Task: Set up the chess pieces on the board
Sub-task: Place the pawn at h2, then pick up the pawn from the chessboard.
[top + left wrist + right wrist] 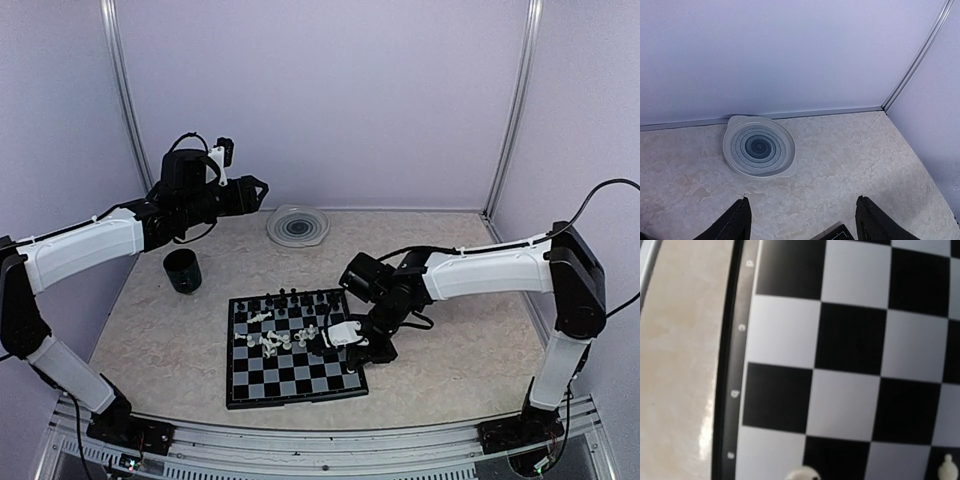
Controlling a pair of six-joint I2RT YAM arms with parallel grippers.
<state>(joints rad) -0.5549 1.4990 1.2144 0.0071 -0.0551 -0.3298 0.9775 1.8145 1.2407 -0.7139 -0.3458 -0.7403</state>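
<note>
Left claw (258,190) hangs raised in the air, up and off toward the far left of the board (292,384), and in its wrist view we see both dark fingers (736,222) spread wide apart with nothing held between them, only bare table (850,165) and the round ridged plate (759,146) ahead. We find the right claw (340,334) low over the board's right edge, about midway along that side, reaching in toward the squares. Its fingers do not show in its own wrist view, and from above we cannot tell how far apart they stand or whether they grip anything. The board lies flat on the table between the two arm bases, a little toward the left one and slightly turned. Of the chess pieces (285,328), the black pieces (300,297) stand in a row along the board's far edge, while the cream pieces (270,338) sit in a loose cluster around the board's middle, just left of the right claw. Some look tipped over, though they are too small for us to be sure. The right wrist view looks down close at the board's lettered black border and chequered squares, with the tops of two cream pieces at the bottom of that view. We see a black cup (183,270) standing on the table off the board's far left corner, well apart from it, and the plate farther back beyond the board's far edge, near the back wall
</note>
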